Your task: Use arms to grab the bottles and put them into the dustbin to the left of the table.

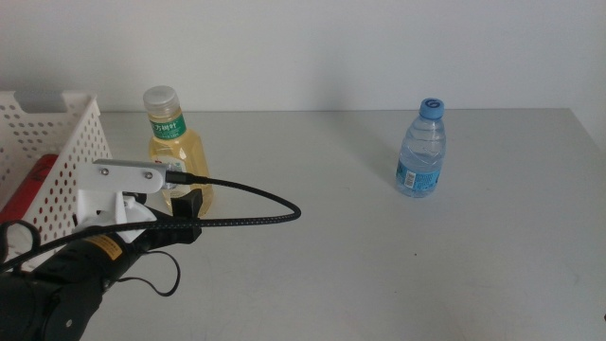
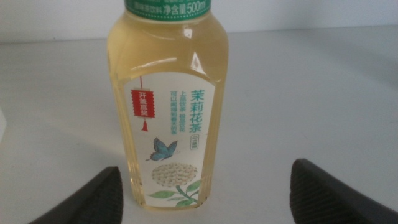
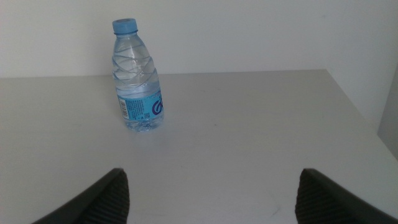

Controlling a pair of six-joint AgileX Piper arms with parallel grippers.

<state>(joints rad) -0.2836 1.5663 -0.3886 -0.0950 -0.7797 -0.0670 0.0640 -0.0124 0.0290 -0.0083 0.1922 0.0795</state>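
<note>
Left gripper (image 2: pixel 205 193), jaws spread, faces one pale-yellow plastic tea bottle (image 1: pixel 174 152); one clear blue-capped water bottle (image 1: pixel 421 149) far right; right gripper (image 3: pixel 211 199) spread too.

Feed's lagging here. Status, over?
Left gripper open at tea bottle. Right gripper open, short of water bottle. Dustbin alongside. Nothing blocking.

tea bottle (image 2: pixel 168 106) upright, btwn open pincer (image 2: pixel 205 193) jaws

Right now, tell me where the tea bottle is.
In the middle view the tea bottle stands upright at the table's left, beside the dustbin, just ahead of the open left end effector.
</note>
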